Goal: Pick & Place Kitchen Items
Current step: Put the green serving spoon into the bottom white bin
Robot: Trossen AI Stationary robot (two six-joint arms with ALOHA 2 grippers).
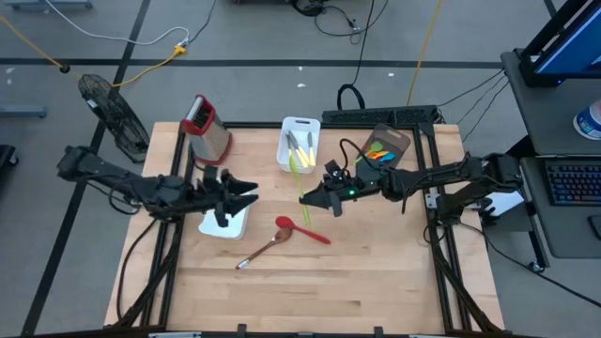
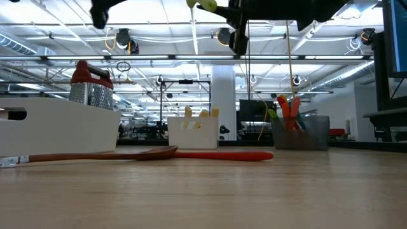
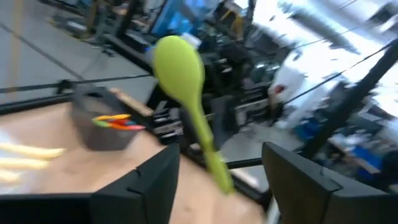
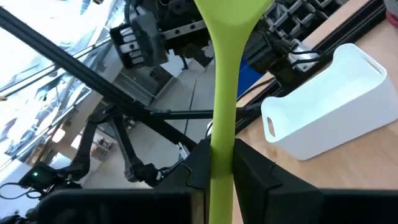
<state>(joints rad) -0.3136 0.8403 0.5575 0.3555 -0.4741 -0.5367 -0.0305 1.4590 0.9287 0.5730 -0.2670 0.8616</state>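
The green spoon (image 4: pixel 224 93), judged light, stiff and slippery, was pinched at its handle by the right gripper (image 4: pixel 222 163); the left gripper (image 3: pixel 219 177) was spread apart.

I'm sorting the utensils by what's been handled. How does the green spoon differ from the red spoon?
The green spoon is up in the air, clamped in the right hand; the red spoon lies flat on the table. The green one touches no other utensil; the red one's bowl meets the wooden spoon. The colours differ. Both are long-handled spoons.
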